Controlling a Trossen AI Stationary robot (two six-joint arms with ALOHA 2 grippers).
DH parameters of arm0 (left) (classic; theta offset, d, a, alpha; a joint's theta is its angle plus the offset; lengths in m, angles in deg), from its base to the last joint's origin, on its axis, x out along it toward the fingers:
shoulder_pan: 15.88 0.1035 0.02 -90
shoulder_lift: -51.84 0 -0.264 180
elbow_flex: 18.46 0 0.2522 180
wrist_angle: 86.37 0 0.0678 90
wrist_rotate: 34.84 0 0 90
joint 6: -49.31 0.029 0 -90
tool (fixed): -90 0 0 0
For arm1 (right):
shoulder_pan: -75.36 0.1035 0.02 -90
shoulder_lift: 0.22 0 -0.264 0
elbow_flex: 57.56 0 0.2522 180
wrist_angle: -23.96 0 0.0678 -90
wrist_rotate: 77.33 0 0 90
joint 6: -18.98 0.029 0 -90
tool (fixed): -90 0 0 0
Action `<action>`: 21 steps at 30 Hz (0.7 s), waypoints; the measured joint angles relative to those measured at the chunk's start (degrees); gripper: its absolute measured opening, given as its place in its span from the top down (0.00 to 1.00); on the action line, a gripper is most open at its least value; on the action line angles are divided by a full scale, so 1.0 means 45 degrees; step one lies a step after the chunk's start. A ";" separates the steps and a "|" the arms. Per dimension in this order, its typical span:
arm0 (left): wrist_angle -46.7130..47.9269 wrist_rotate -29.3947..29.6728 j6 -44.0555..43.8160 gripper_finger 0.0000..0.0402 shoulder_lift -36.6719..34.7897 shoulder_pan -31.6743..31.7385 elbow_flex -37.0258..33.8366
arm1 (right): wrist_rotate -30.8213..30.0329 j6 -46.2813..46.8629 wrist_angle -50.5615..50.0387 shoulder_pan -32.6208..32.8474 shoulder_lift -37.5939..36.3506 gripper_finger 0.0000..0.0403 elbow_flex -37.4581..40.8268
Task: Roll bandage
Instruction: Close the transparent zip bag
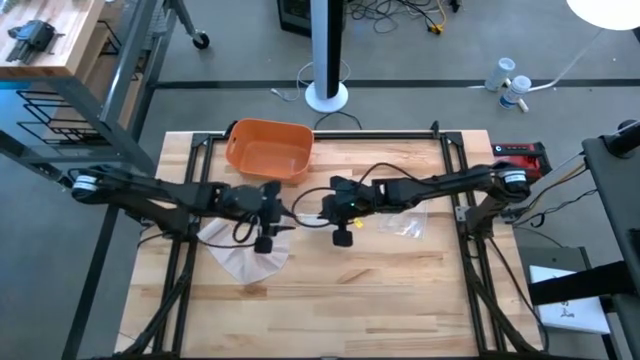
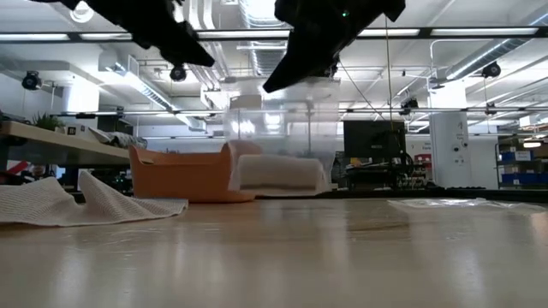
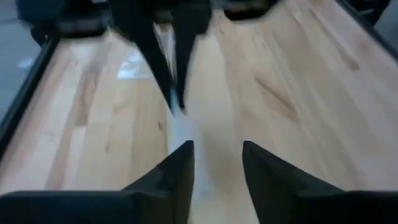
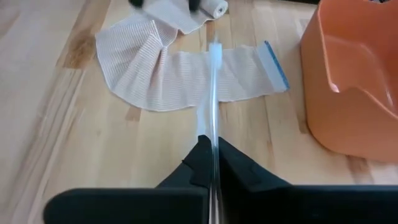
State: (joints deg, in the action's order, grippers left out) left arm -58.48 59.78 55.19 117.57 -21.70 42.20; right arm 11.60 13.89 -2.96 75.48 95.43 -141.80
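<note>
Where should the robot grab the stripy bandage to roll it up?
Probably the already rolled end of the bandage. That end is wound into a roll on the table, so coming straight down from above suits it; the other end lies flat and free.

Bright, even overhead light from ceiling lamps [image 2: 83,10]. Soft glare across the table [image 2: 274,257]. Heavy blur in the left wrist view.
</note>
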 joint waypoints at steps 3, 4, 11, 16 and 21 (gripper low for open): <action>-0.0200 0.0761 -0.0763 0.63 -0.0781 -0.0478 -0.0705 | -0.0002 -0.0130 -0.0343 0.0032 -0.0461 0.99 0.0000; -0.0456 0.1094 -0.0968 0.62 -0.0970 -0.0591 -0.1096 | -0.0010 -0.0175 -0.0387 0.0070 -0.0561 0.99 0.0000; -0.5855 0.2095 -0.1238 0.62 -0.1423 -0.0774 -0.4116 | 0.0007 -0.0036 -0.0381 0.0228 -0.0900 1.00 -0.0015; -0.9571 0.2096 -0.0650 0.65 -0.0848 -0.0759 -0.5409 | -0.0001 0.0034 -0.0067 0.0253 -0.0845 1.00 -0.0015; -1.0245 0.2122 -0.0878 0.67 -0.0112 -0.0749 -0.5302 | -0.0009 0.0249 0.0816 0.0396 -0.0847 1.00 -0.0015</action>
State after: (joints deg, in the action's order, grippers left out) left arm -104.58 69.33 51.24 117.07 -25.07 18.34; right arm 11.56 15.01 0.71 77.26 91.61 -141.86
